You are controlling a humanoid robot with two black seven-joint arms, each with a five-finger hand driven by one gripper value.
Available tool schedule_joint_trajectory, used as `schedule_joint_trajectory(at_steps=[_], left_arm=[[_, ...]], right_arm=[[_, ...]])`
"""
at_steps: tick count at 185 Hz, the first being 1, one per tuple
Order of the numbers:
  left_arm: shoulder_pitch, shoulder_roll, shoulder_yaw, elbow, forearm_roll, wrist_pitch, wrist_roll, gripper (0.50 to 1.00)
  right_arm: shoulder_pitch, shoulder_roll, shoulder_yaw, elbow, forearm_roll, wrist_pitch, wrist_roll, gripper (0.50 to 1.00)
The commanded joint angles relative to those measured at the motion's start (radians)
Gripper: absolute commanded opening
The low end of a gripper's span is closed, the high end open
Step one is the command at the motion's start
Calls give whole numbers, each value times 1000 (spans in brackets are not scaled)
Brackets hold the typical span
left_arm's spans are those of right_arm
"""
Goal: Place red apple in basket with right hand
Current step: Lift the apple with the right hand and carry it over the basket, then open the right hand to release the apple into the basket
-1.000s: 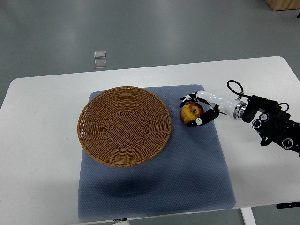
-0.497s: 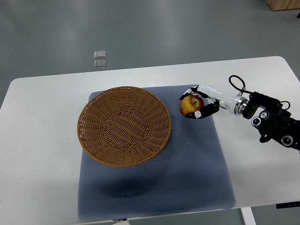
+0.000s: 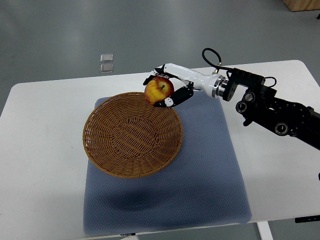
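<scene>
One robot hand is all we see at work, the right one, its arm reaching in from the right edge of the picture. We find its fingers curled around the apple, clamped on it from the far side and the near side, so the fruit sits in the grasp and clear of the worktop. The apple is red with a yellow patch, and its stem end faces up. We place it over the far right rim of the basket, at the edge and not down in the bowl. The basket is round, woven and brown, and we see nothing lying in it. It rests on the left part of a blue-grey mat, which covers the middle of the white worktop. A black cable loops up from the wrist, just behind the white forearm shell. Beyond the worktop's far edge we see grey floor with two small clear squares on it. The left arm does not show.
</scene>
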Motion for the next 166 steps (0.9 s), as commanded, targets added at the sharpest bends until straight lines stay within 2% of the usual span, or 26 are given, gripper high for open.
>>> schedule_joint_trajectory(at_steps=[1,38,69,72,85,87,88,89,90,91,92,93,94,95,96,97,99,112,113,117,123,166], left_arm=[[0,0,0,0,0,-1,0,1000],[0,0,0,0,0,1,0,1000],[0,0,0,0,0,1,0,1000],[0,0,0,0,0,1,0,1000],[0,0,0,0,0,1,0,1000],[0,0,0,0,0,1,0,1000],[0,0,0,0,0,1,0,1000],[0,0,0,0,0,1,0,1000],[0,0,0,0,0,1,0,1000],[0,0,0,0,0,1,0,1000],[0,0,0,0,0,1,0,1000],[0,0,0,0,0,1,0,1000],[0,0,0,0,0,1,0,1000],[0,0,0,0,0,1,0,1000],[0,0,0,0,0,1,0,1000],[0,0,0,0,0,1,0,1000],[0,0,0,0,0,1,0,1000],[0,0,0,0,0,1,0,1000],[0,0,0,0,0,-1,0,1000],[0,0,0,0,0,1,0,1000],[0,0,0,0,-1,1,0,1000],[0,0,0,0,0,1,0,1000]], right_arm=[[33,74,-75,-7,-11,-1,1,500],[44,198,-167,-76,-36,-2,1,500],[38,226,-204,-122,-80,-10,1,500],[30,227,-213,-138,-94,-39,-1,500],[27,227,-213,-139,-94,-42,-2,500],[24,227,-211,-142,-94,-56,-2,515],[22,227,-211,-142,-94,-59,-4,559],[22,227,-211,-142,-94,-59,-4,560],[21,227,-211,-142,-93,-64,-4,598],[21,227,-211,-142,-93,-64,-4,599],[21,227,-210,-142,-93,-67,-4,633],[21,227,-210,-142,-93,-67,-4,633],[19,227,-210,-142,-91,-71,-4,666],[19,227,-210,-142,-91,-71,-4,666],[19,227,-210,-142,-91,-75,-2,696],[19,227,-210,-142,-91,-75,-2,697],[16,227,-210,-142,-88,-81,-4,750],[15,227,-210,-141,-87,-81,-4,836],[15,227,-210,-141,-85,-79,-4,858],[15,227,-210,-139,-84,-78,-4,897],[15,227,-210,-138,-82,-76,-4,911],[12,193,-194,-108,-73,-76,-1,921]])
